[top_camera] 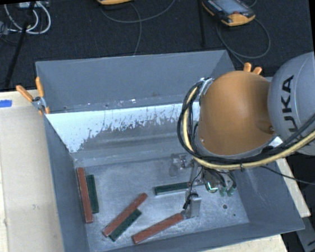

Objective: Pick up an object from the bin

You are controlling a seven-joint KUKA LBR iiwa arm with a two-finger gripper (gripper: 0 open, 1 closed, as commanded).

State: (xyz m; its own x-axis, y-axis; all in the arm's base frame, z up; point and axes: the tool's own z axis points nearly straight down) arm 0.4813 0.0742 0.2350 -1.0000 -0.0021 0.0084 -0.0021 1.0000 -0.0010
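My gripper hangs low over the bin floor right of centre, under the arm's orange cover. It is open: one fingertip is toward the back and the other toward the front. A short dark green bar lies flat on the floor, and its right end reaches into the gap between the two fingers. A long brown bar lies slanted near the front wall, with its right end just beside the front fingertip.
Another brown bar with a dark green bar alongside lies slanted at the front centre-left. A brown bar and a green bar lie side by side along the left wall.
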